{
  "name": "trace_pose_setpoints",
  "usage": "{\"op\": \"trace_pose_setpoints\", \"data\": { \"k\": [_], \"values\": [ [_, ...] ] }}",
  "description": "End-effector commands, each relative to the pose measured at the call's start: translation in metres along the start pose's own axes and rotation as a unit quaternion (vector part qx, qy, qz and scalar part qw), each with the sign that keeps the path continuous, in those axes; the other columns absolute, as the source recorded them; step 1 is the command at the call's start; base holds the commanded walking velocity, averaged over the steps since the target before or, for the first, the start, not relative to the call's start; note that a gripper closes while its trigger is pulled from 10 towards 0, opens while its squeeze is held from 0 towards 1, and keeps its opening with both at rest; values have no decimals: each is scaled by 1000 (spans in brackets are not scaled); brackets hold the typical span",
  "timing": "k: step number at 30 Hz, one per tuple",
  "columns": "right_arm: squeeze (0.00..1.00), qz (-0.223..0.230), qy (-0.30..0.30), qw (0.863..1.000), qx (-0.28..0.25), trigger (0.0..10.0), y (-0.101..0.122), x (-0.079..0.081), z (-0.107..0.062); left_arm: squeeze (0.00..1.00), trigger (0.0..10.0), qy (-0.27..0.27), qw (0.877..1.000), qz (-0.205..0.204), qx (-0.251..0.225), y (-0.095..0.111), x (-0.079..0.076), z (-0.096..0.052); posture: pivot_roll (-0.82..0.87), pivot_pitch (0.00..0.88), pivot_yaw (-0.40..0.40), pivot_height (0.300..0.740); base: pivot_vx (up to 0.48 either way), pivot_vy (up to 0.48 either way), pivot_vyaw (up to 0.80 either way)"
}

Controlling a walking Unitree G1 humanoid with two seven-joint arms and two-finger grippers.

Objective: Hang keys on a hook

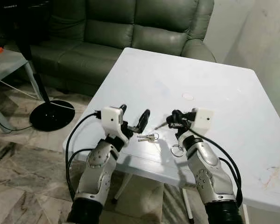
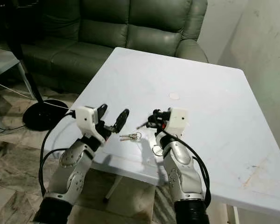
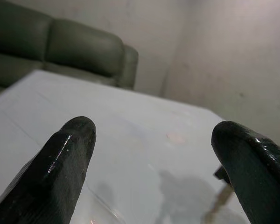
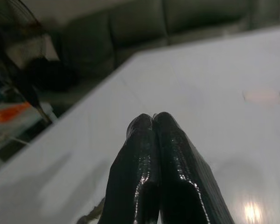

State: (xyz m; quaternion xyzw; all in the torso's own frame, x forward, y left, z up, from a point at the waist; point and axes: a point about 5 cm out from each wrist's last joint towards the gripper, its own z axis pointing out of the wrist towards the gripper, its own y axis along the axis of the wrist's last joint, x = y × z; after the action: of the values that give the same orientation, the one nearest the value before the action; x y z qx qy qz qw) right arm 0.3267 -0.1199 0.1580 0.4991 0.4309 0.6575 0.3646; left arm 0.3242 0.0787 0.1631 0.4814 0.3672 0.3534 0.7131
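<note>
While the keys (image 1: 148, 137) lie flat near the front edge of the white tabletop (image 1: 214, 93), between the two arms, the left end effector (image 1: 133, 117) hovers just beside them with fingers spread wide and empty. The right end effector (image 1: 170, 119) is pressed closed on a thin rod. The pickup seems pending; next, the left must lower and close on the keys.

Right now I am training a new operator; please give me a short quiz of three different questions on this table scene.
1. True or false: the left claw is open.
2. Where do the keys lie? A) on the sofa B) on the white table, between the two claws C) on the floor
3. Fill in: the right claw is ____.

Key: 1 true; 2 B; 3 shut.
</note>
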Motion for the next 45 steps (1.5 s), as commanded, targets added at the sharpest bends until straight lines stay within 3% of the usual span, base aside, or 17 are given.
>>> {"op": "trace_pose_setpoints", "data": {
  "k": [1,7,10,12,13,14,18,23,27,32,37,45],
  "values": [
    [0,-12,8,999,-30,10000,12,-1,-3,0,10000,14,1000,-5,-11,5,5,2,24,12,-71,740,0,0,0],
    [0,-50,2,995,-87,10000,22,-8,-13,0,10000,51,998,-27,-37,21,19,-3,21,0,-59,740,0,0,0],
    [0,-93,-15,992,-86,10000,19,-16,-24,0,10000,74,996,-28,-50,26,26,-14,20,0,-56,740,0,0,0],
    [0,-134,-27,987,-85,10000,13,-25,-39,0,10000,102,993,-31,-49,24,34,-28,24,0,-58,740,0,0,0],
    [0,-134,-27,987,-85,10000,13,-25,-39,0,10000,102,993,-31,-49,24,34,-28,24,0,-58,740,0,0,0],
    [0,-124,-32,988,-84,10000,9,-29,-47,0,10000,115,992,-21,-39,16,37,-39,25,0,-59,740,0,0,0],
    [0,-132,-42,986,-88,10000,2,-33,-64,0,10000,130,991,-18,-26,7,39,-57,20,0,-57,740,0,0,0],
    [0,-140,-60,986,-69,10000,-8,-38,-78,0,10000,132,990,-39,-22,8,37,-65,19,0,-54,740,0,0,0],
    [0,-133,-73,986,-65,10000,-11,-38,-83,0,10000,138,990,-29,-17,5,42,-70,11,0,-45,740,0,0,0],
    [0,-148,-82,985,-45,10000,-14,-39,-78,0,10000,123,992,-19,-14,7,41,-64,9,0,-41,740,0,0,0],
    [0,-140,-84,986,-30,10000,-11,-35,-60,0,10000,109,994,6,-24,16,47,-43,3,0,-38,740,0,0,-340],
    [0,-148,-78,986,-29,10000,-9,-31,-50,0,10000,116,992,31,-32,22,55,-35,-2,0,-40,740,0,0,-721]
  ]
}}
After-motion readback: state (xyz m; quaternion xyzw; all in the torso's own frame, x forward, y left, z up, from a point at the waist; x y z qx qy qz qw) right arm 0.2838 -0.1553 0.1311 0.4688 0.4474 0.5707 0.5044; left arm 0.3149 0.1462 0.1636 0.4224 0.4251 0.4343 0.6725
